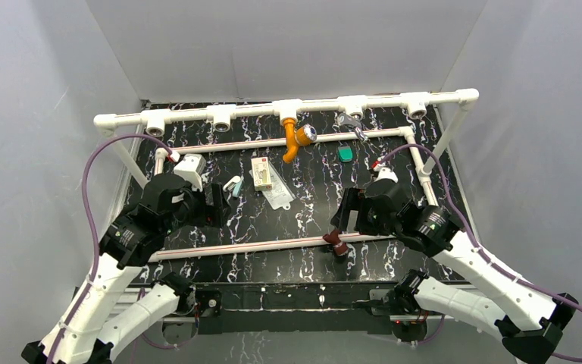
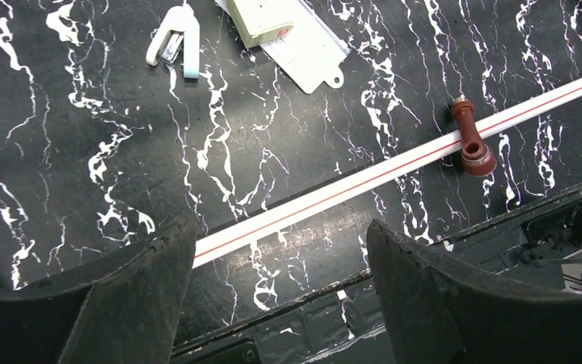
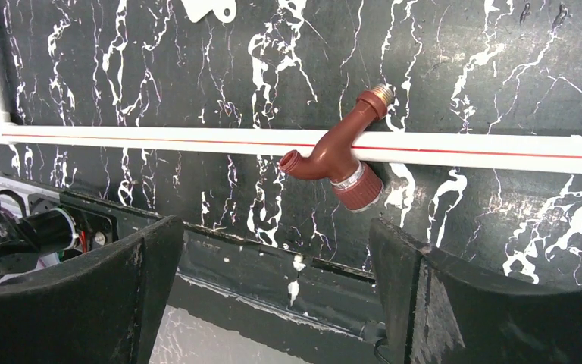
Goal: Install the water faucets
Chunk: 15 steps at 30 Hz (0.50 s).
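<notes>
The orange faucet (image 1: 295,140) hangs from the middle tee of the rear white pipe, its bluish-silver knob facing right. The dark reddish-brown faucet (image 1: 337,244) lies loose across the front white rail (image 1: 258,246), with nothing holding it. It also shows in the right wrist view (image 3: 341,155) and the left wrist view (image 2: 471,139). My right gripper (image 1: 346,216) is open and empty, hovering just behind and above the brown faucet; in its wrist view (image 3: 273,296) the faucet sits ahead of the jaws. My left gripper (image 1: 216,205) is open and empty over the mat's left side (image 2: 280,296).
The rear pipe (image 1: 182,116) carries several white tee fittings with open sockets. A green block (image 1: 345,154), a grey metal piece (image 1: 351,125), a labelled white box (image 1: 261,173) on a plastic bag, and a small white clip (image 1: 233,184) lie on the marbled mat.
</notes>
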Available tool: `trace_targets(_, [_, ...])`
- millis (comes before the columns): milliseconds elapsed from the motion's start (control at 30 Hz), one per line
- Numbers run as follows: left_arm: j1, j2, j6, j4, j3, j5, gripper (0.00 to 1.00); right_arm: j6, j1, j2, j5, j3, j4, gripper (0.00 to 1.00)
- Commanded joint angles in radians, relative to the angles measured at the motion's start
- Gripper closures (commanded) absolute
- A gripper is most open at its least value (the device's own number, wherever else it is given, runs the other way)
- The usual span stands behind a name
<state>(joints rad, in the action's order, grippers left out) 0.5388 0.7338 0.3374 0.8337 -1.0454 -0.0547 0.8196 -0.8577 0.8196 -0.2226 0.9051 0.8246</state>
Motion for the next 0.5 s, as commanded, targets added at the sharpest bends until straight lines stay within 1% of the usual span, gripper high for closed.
trace_targets(0, [0.001,-0.014,0.010,-0.058,0.051,0.031,0.20,0.008,-0.003,0.006,-0.010,0.051,0.054,0.01])
trace_targets(200, [0.001,-0.026,0.033,-0.076,0.092,-0.005,0.20,-0.022,-0.004,-0.010,0.042,0.013,0.041,0.01])
trace_targets(333, [0.000,-0.037,0.053,-0.114,0.127,0.028,0.20,-0.025,-0.003,-0.003,0.052,-0.021,0.009,0.03])
trace_targets(467, [0.001,-0.066,0.081,-0.169,0.175,0.055,0.20,-0.024,-0.003,0.062,0.077,-0.056,-0.013,0.06])
